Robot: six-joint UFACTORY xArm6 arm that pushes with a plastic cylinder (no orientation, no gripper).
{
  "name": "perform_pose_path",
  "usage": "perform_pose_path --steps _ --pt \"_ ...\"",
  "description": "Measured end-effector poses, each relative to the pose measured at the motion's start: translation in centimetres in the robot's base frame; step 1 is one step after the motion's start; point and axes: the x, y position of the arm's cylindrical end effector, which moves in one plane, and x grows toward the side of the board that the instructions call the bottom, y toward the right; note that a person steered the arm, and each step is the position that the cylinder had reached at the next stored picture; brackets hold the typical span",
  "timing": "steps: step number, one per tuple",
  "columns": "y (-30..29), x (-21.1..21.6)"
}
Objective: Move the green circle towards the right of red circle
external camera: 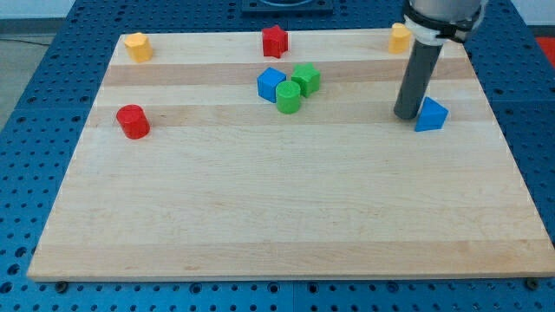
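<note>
wooden board point(260, 217) | green circle point(289, 99) well right of red circle point(133, 121) | my tip point(406, 115) beside blue block point(431, 114)

- Scanning for anything readable from here: no text, label, brand, number or sign on the wooden board point(286, 217).
- The blocks show plain coloured faces, no markings I can read.
- My rod is plain dark, no lettering on it.
- The blue perforated table point(35, 130) around the board carries only holes, no print.
</note>
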Motion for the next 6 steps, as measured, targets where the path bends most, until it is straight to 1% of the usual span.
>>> perform_pose_path --steps 1,2,3,4,5,6 --pt "-2.5 -3.2" --pt "-6.8 -6.5" --pt "-10.0 -7.4" --pt "-11.7 -6.7" --pt "-15.0 -5.0" --pt "-18.6 -1.9"
